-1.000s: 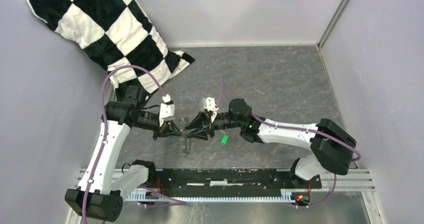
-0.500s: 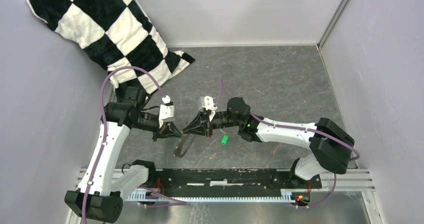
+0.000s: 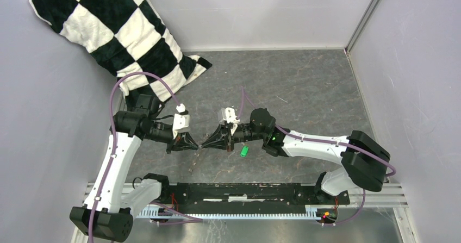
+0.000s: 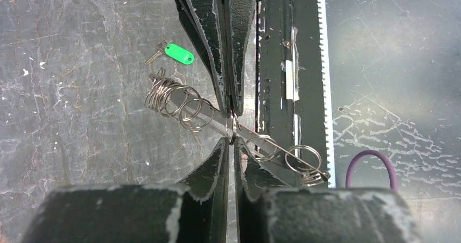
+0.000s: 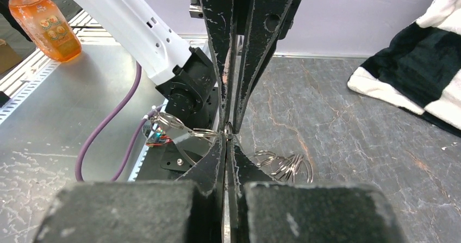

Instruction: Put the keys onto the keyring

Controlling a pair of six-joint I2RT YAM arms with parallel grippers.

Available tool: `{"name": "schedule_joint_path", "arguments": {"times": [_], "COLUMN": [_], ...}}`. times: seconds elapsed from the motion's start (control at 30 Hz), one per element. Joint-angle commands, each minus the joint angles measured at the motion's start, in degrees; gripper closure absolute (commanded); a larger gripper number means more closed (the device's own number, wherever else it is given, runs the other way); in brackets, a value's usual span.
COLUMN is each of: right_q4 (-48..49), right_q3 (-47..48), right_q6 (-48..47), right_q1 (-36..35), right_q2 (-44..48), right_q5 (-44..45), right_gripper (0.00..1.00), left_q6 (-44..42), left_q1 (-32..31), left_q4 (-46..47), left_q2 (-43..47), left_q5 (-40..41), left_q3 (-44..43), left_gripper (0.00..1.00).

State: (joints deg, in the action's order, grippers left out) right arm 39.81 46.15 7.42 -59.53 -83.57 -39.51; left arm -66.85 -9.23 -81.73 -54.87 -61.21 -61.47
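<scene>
Now tip to tip at the keyring (image 4: 215, 118).
Right fingers (image 5: 209, 164) clamp its rim; left fingers (image 4: 215, 164) clamp it too; green-tagged key (image 4: 179, 53) lies on counter (image 4: 70, 118).

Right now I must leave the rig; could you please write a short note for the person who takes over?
Left claw: closed on the keyring.
Right claw: closed on it too, tip to tip with the left one.
The key with the green tag lies on the table beside the right claw, untouched.
Done: ring picked up.
Left: pick up the key and thread it onto the ring.
</scene>
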Motion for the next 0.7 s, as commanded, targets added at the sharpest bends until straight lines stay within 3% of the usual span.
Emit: {"name": "schedule_joint_path", "arguments": {"times": [0.0,0.1,0.27,0.37,0.67], "right_q4": [1.14,1.84,-1.5,-3.22,-11.91], "right_q3": [1.56,1.66,1.17,0.02,-0.71], "right_q6": [-0.43,0.16,-1.9,-3.19,-6.79], "right_q1": [-0.07,-0.09,-0.02,-0.05,1.47], "right_q2": [1.05,0.94,3.06,5.22,11.04], "right_q5": [-2.01,-2.15,-0.99,-0.66,0.12], "right_gripper": [0.99,0.97,0.68,0.61,0.4], "left_q6": [1.47,5.03,23.1,28.18,26.35], "left_q1": [0.01,0.0,0.02,0.01,0.03], "left_q4": [0.47,3.88,18.47,24.43,23.6], "left_q2": [0.88,1.13,4.67,8.31,9.25], "left_q5": [-2.72,-3.12,0.27,1.64,1.27], "left_q3": [-0.84,-0.6,2.49,5.26,4.9], "left_gripper": [0.89,0.97,0.98,0.98,0.98]}}
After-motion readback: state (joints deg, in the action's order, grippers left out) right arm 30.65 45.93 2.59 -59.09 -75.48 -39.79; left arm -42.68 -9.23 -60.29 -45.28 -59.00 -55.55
